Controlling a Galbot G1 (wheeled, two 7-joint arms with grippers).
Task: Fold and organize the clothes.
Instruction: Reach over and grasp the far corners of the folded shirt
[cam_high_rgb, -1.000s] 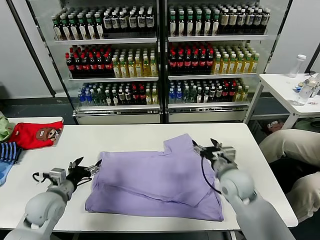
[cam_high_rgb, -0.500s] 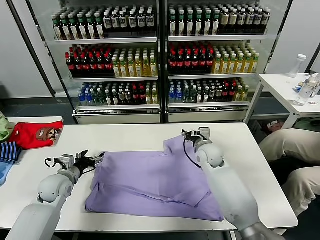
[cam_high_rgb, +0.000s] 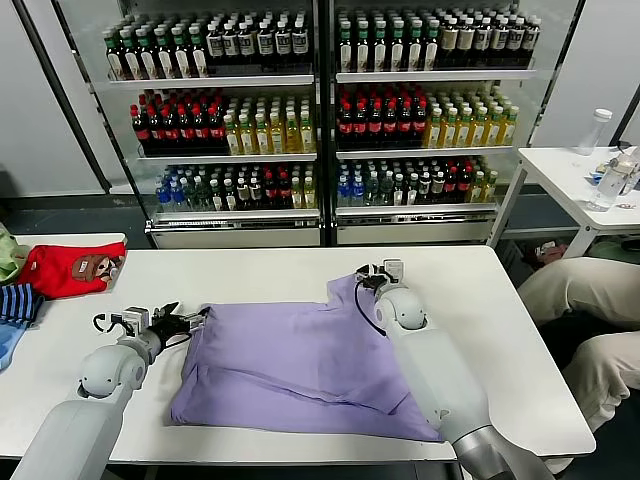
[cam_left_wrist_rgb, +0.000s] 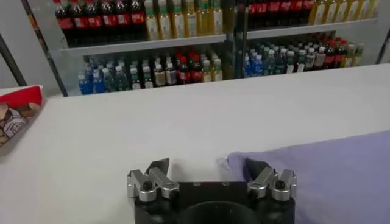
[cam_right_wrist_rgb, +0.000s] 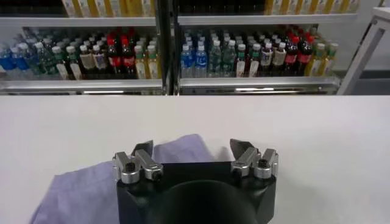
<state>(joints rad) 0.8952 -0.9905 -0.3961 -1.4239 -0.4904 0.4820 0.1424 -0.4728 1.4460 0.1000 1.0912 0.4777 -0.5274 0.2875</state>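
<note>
Lavender T-shirt (cam_high_rgb: 300, 365) is lying flat on the white table (cam_high_rgb: 530, 340), spread across its middle, plain side up, with one sleeve pointing toward the far edge.

Compared with a second ago, the right gripper (cam_high_rgb: 372, 277) is sitting farther away and more to the left, now over the tip of that far sleeve rather than beside the shirt's right side. Its jaws are standing apart with nothing between them; in the right wrist view (cam_right_wrist_rgb: 194, 149) the sleeve cloth lies just past the fingertips. The left gripper (cam_high_rgb: 190, 322) is resting at the shirt's left edge, slightly farther than before. Its jaws are also parted, ungripped, with the cloth's corner beside one fingertip in the left wrist view (cam_left_wrist_rgb: 208, 169).

A red garment (cam_high_rgb: 70, 268) is lying at the far left, well apart from the shirt.
</note>
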